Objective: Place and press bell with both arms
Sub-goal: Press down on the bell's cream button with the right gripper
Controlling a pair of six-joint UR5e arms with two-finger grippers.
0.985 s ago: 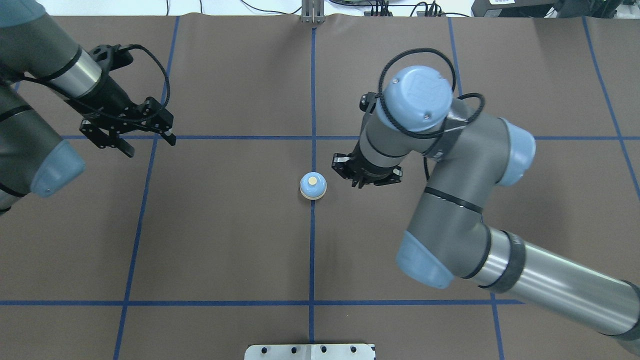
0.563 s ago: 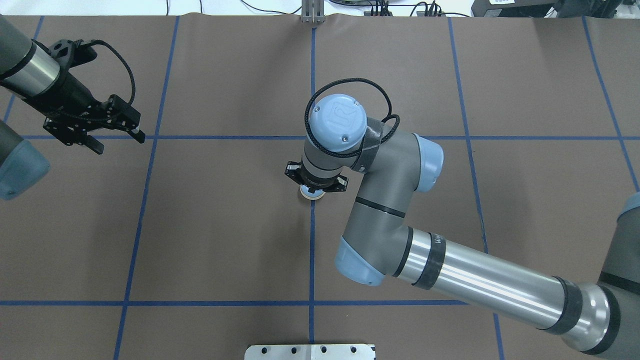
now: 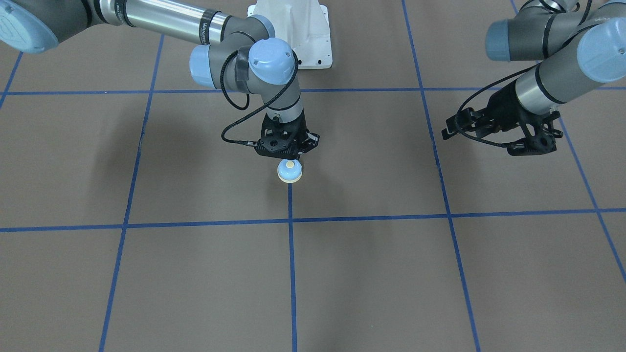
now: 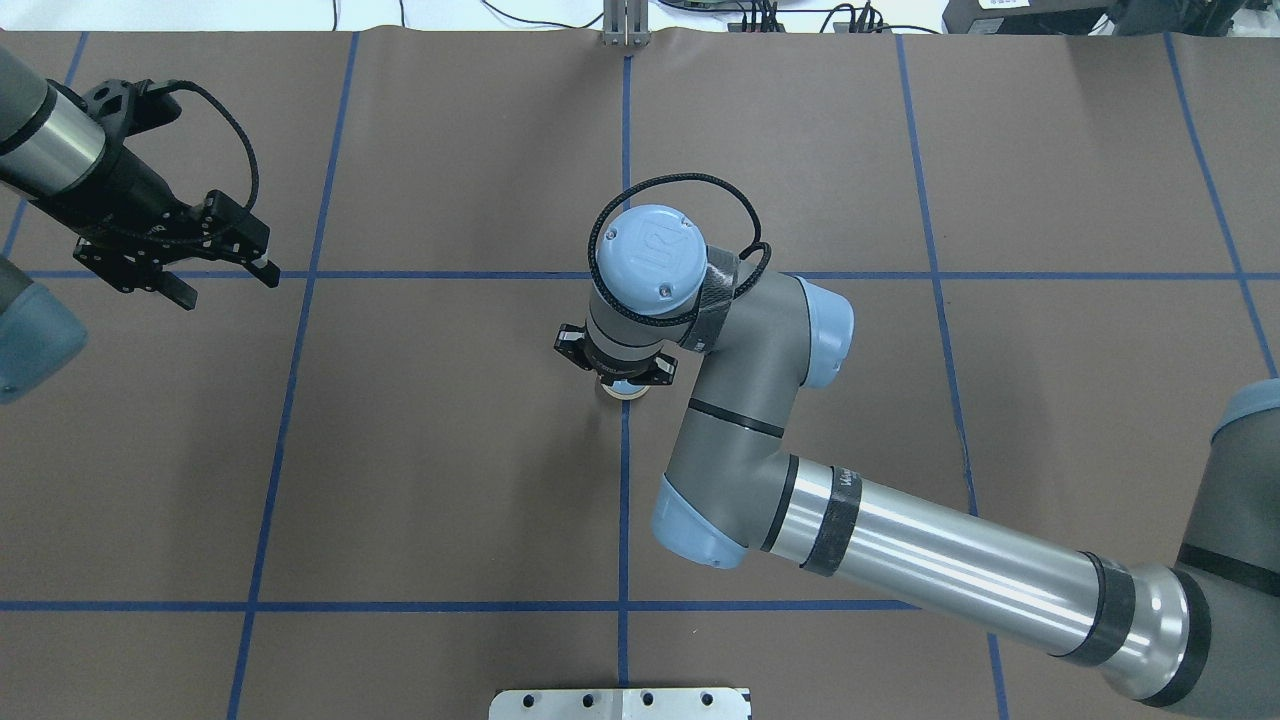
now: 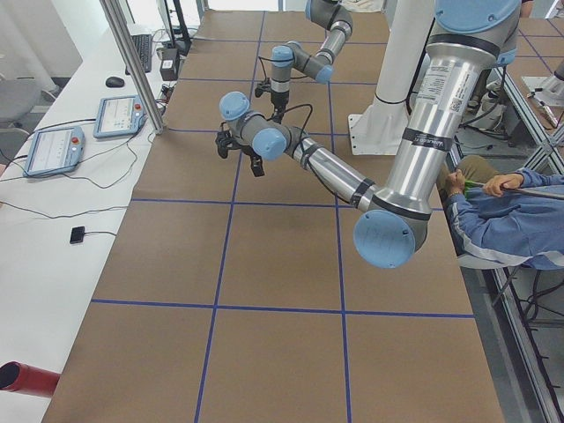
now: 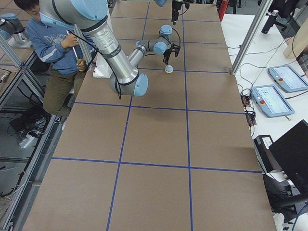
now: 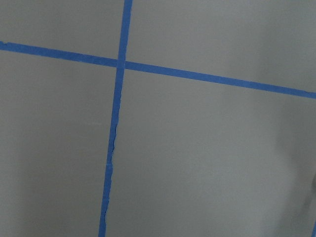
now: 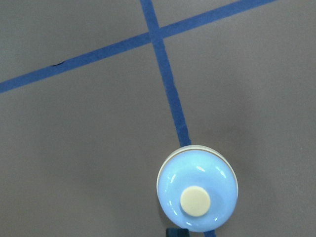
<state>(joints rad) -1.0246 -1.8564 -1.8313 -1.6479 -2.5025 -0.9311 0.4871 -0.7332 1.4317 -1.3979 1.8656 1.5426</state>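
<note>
Front-facing: bell (image 3: 289, 171) stands upright on the worktop (image 3: 146, 274), seated on a blue tape line (image 3: 291, 274). Right tool (image 3: 292, 155) points straight down, its tip just above and behind the bell's top. Its fingers look drawn together to one tip. Left tool (image 3: 457, 126) is well apart at the view's right, fingers spread, nothing between them.

Overhead: right tool covers nearly all of the bell; only a pale sliver shows at its near edge. Left tool sits far to the left, fingers apart.

Left side: right tool is small and far, pointing down; bell cannot be made out.

Right side: bell sits directly under the right tool. There seems to be a slight gap between tip and bell, too small to be sure.

Left wrist: bare worktop and a tape crossing (image 7: 120, 62).

Right wrist: bell low in frame, its cream button (image 8: 195, 201) uncovered. A dark tip shows at the bottom edge, just beside the bell's rim.
</note>
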